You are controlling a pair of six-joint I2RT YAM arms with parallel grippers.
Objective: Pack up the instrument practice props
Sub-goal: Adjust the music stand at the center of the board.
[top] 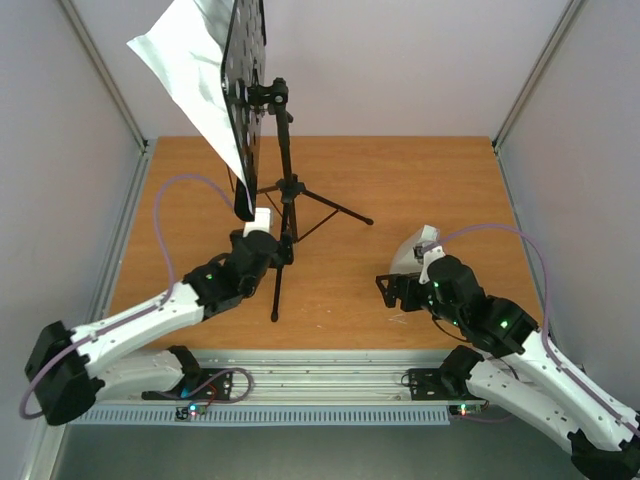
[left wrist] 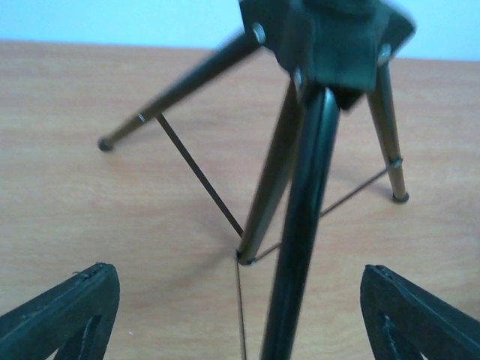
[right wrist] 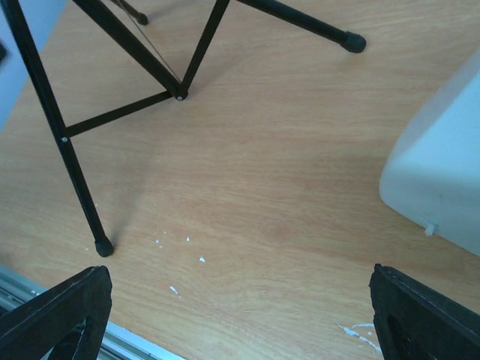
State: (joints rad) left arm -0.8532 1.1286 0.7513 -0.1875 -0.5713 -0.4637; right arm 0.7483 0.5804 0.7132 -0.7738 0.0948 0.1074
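Note:
The black tripod music stand stands at the back middle of the table, its holed desk tilted up with the white sheet of music against it. My left gripper is at the stand's base. In the left wrist view that gripper is open, and a stand leg runs between its fingers without touching either. The white metronome sits right of centre, just behind my right gripper. In the right wrist view the right gripper is open over bare wood, with the metronome ahead on the right.
The wooden table is bounded by grey side walls and a metal rail along the near edge. Tripod legs spread across the middle of the table. Small white flecks lie on the wood.

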